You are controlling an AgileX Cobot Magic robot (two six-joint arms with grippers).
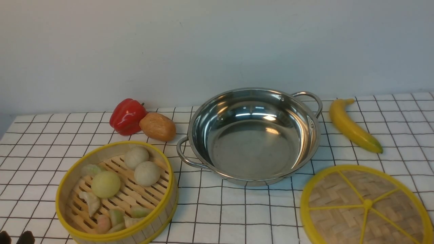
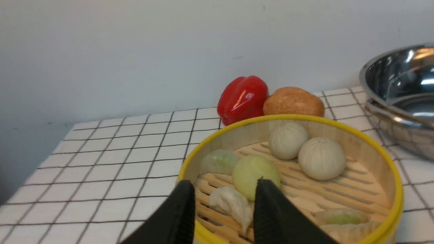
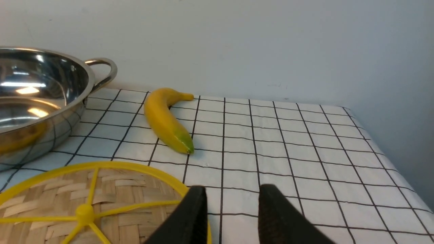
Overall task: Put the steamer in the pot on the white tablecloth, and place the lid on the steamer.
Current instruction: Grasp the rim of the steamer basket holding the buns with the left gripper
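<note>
White tablecloth [image 1: 237, 210] with a thin black grid carries all items in the front view. The pot [image 1: 254, 145], shiny stainless steel with two loop handles, stands empty near the middle of the far edge. The steamer [image 1: 159, 217] sits at the near left corner of the tablecloth, apart from the pot, and holds pale buns and dumplings on its slatted floor. The lid [image 1: 366, 203] lies flat at the near right corner, cut by the frame edge. A red bell pepper [image 1: 127, 115] and a brown oval food item [image 1: 157, 126] touch each other by the far edge, left of the pot. A banana [image 1: 352, 128] lies right of the pot. Only the fingertips of the left gripper [image 1: 15, 237] show, just left of the steamer.

Left wrist view: the left gripper [image 2: 223, 184] has its jaws apart and grips nothing. The steamer [image 2: 288, 117] lies just beyond it, the pepper [image 2: 242, 98] behind, the pot [image 2: 400, 84] to one side.

Right wrist view: the right gripper [image 3: 232, 189] has its jaws apart and grips nothing; bare cloth shows between them. The lid [image 3: 101, 193] lies just beside one finger. The banana [image 3: 166, 122] lies between lid and far edge, the pot [image 3: 40, 95] beside it.
</note>
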